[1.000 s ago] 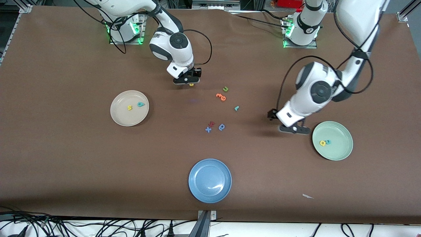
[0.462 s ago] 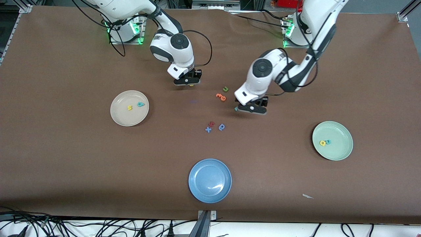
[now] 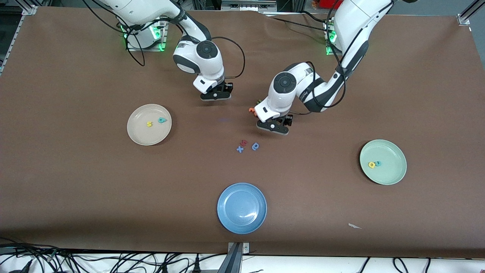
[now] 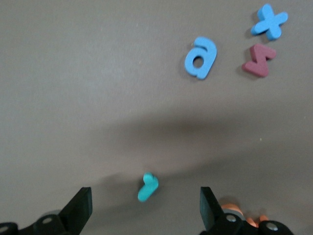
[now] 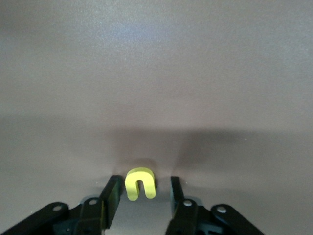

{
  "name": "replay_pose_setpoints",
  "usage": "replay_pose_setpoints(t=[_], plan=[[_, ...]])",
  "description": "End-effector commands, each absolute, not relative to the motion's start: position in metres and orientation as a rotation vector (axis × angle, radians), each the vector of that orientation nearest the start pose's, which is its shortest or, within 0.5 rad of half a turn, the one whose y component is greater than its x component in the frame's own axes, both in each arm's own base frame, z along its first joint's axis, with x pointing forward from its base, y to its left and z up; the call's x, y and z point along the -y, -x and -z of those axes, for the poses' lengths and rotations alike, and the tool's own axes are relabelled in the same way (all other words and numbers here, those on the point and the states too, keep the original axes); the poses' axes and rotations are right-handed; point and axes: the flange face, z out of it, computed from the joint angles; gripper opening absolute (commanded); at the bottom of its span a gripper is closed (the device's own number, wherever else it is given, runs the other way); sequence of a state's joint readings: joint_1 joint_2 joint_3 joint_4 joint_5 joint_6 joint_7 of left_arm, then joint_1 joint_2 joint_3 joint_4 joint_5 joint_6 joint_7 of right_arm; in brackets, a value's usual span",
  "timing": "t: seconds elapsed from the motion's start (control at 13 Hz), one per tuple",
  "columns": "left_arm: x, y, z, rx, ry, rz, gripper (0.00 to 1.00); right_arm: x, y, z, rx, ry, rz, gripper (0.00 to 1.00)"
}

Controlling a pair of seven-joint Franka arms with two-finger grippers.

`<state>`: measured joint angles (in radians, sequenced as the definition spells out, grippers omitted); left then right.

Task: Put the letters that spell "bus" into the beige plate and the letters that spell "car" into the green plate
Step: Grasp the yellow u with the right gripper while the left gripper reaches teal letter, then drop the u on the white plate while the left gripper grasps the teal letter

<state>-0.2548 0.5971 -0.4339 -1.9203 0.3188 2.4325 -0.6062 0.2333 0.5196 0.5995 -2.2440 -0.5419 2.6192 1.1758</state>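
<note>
Brown table (image 3: 75, 182); black cables (image 3: 113, 261) along near edge; metal frame corners.

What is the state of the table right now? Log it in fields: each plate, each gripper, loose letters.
beige plate: holds yellow foam "s" and teal foam "b"
pale green plate: holds yellow foam "a" and teal foam "c"
blue plate: no letters
right gripper: low at table, open fingers flanking yellow foam "u"
left gripper: open, over thin teal foam "r"
loose letters: blue "a", blue "x", dark red "z", orange letters
</note>
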Motion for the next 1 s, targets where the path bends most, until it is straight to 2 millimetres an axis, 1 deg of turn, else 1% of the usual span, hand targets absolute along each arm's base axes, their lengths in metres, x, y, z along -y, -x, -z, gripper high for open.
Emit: replay_pose_setpoints(t=[0.0, 0.31, 0.46, 0.54, 0.62, 0.69, 0.85, 0.92], plan=[[0.389, -0.497, -0.197, -0.497, 3.108, -0.035, 0.96, -0.418, -0.340, -0.166, 0.120, 3.118, -0.012, 0.40], [0.380, -0.491, -0.191, -0.662, 3.023, -0.132, 0.94, -0.417, -0.341, -0.167, 0.123, 3.121, -0.006, 0.13], [0.381, -0.489, -0.190, -0.692, 3.017, -0.135, 0.94, -0.414, -0.346, -0.171, 0.117, 3.127, 0.013, 0.10], [0.383, -0.488, -0.189, -0.695, 3.018, -0.138, 0.93, -0.413, -0.350, -0.180, 0.133, 3.127, 0.045, 0.10], [0.383, -0.488, -0.187, -0.695, 3.019, -0.141, 0.90, -0.411, -0.355, -0.193, 0.132, 3.125, 0.086, 0.10], [0.383, -0.489, -0.184, -0.691, 3.021, -0.148, 0.89, -0.401, -0.364, -0.206, 0.121, 3.146, 0.128, 0.10], [0.384, -0.487, -0.177, -0.684, 3.031, -0.162, 0.85, -0.370, -0.380, -0.226, 0.150, 3.204, 0.170, 0.10], [0.384, -0.486, -0.174, -0.680, 3.032, -0.169, 0.83, -0.351, -0.390, -0.233, 0.180, 3.236, 0.175, 0.10]])
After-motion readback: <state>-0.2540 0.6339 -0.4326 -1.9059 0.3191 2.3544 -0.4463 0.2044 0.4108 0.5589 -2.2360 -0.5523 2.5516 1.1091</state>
